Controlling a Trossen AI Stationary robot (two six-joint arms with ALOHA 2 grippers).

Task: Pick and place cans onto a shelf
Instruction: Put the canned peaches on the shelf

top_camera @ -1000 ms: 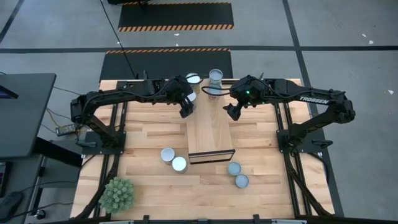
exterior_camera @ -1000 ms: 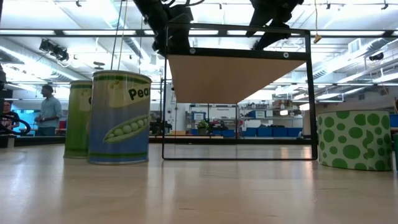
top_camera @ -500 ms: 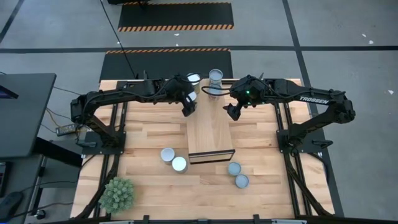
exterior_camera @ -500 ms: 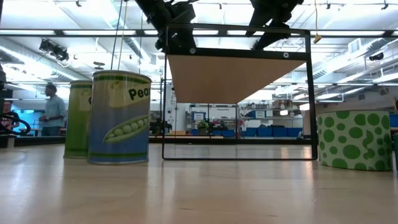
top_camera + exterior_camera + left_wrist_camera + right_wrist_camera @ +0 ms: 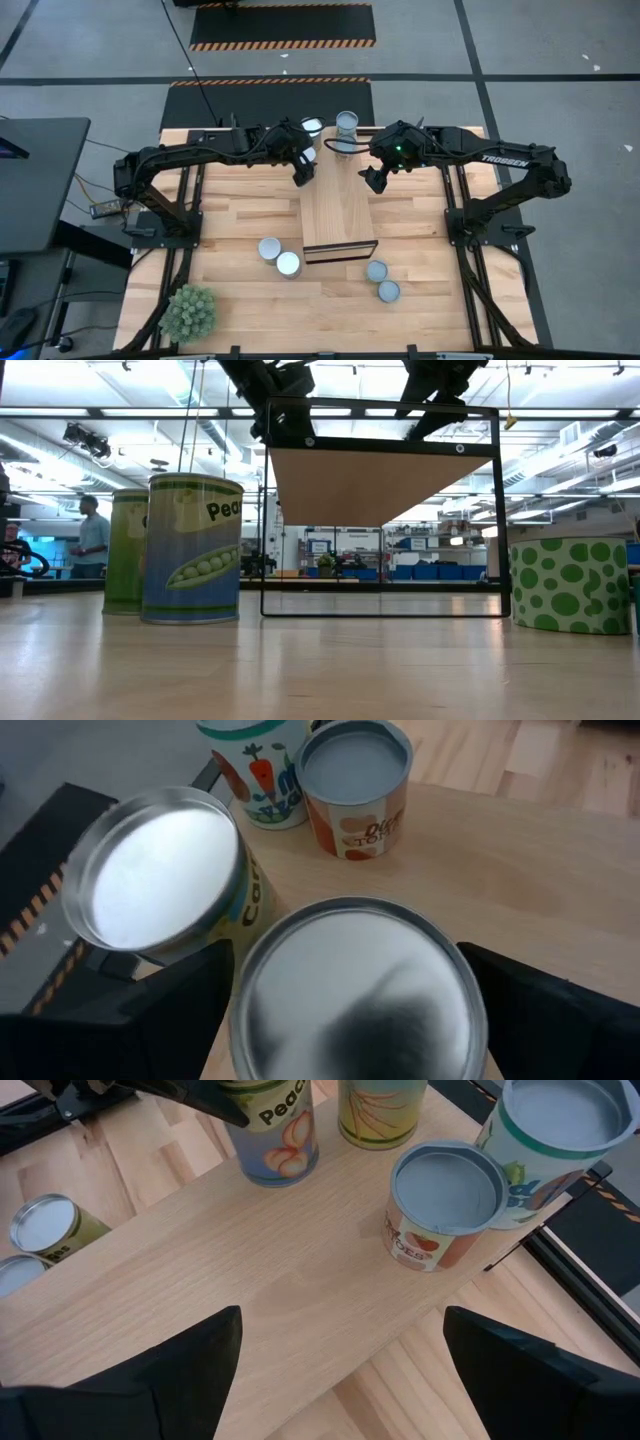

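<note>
The light-wood shelf stands mid-table on a black frame. Several cans stand at its far end: a peach-label can, a yellow can, a tomato can and a teal-rimmed can. My left gripper is over the shelf's far left corner, shut on the peach can, whose silver top fills its wrist view. My right gripper hangs open and empty over the shelf's right edge. My left gripper pinches the peach can near its top rim, one finger on each side of the round wall. The fingers come from above, slanting down. The can stands upright with its base on the shelf top.
Two cans stand on the table left of the shelf's near end and two more to its right. A pea can and a green-dotted can show near the low camera. A small green plant sits near the left corner.
My left gripper has shifted a little toward the table's far edge over the shelf's far left corner, then stayed still.
</note>
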